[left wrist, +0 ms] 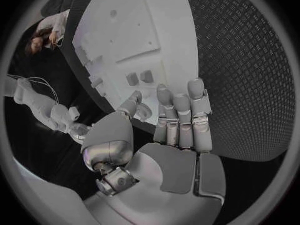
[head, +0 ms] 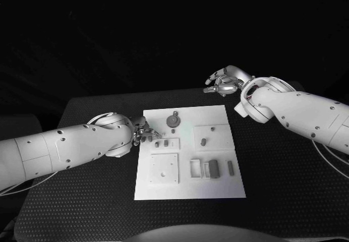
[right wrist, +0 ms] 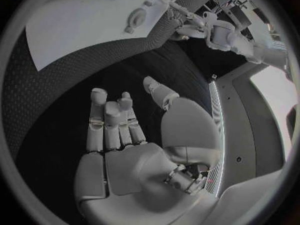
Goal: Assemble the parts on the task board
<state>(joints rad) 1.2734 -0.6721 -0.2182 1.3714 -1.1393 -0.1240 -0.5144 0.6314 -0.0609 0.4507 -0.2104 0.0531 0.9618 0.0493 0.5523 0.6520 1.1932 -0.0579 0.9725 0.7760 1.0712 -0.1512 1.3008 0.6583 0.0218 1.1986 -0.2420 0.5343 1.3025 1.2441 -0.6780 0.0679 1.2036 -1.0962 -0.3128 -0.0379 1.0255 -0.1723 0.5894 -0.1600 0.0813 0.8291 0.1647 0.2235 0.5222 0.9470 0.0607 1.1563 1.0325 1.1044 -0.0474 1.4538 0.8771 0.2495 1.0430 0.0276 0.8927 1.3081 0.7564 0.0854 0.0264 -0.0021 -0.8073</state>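
Left silver hand (head: 146, 134) hovered at the left edge of the white rectangular task board (head: 190, 186), fingers apart, empty. Right silver hand (head: 224, 81) hung beyond the board's far corner, loosely spread, empty. Small grey parts (head: 166, 143) lay on the board.

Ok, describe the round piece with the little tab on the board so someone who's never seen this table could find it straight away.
Start at the white board in the middle of the black table. Go to its far edge, the side away from the robot, a little left of centre: the round piece lies there. It is the only disc-shaped part, dark grey with a small tab pointing away; the other parts nearby are small blocks and bars.
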